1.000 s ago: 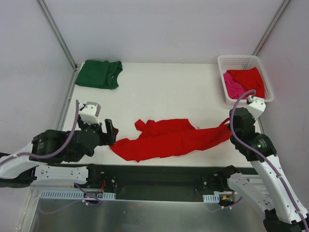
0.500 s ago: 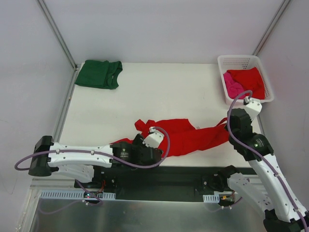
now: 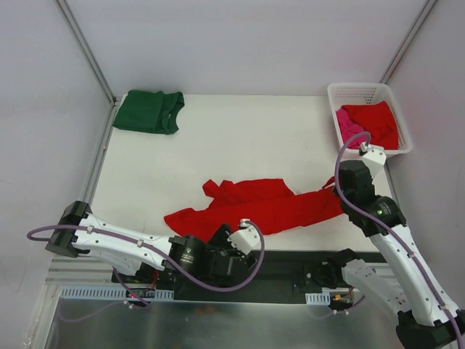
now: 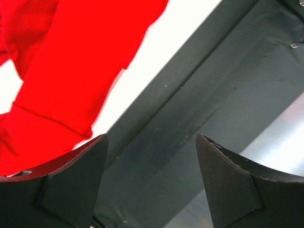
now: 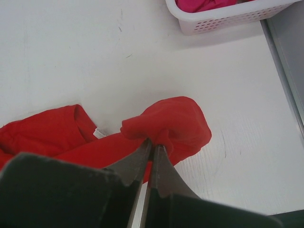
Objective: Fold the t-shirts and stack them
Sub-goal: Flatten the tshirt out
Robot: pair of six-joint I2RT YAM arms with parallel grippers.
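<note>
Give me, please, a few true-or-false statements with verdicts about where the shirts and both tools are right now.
1. The right tool is shut on one end of the red t-shirt lying on the table. True.
2. The left tool grips that shirt's hem. False: it is open and holds nothing, by the table's near edge.
3. The green t-shirt lies at the table's far left corner. True.
4. The basket is empty. False: it holds a pink t-shirt and a second red t-shirt.
</note>
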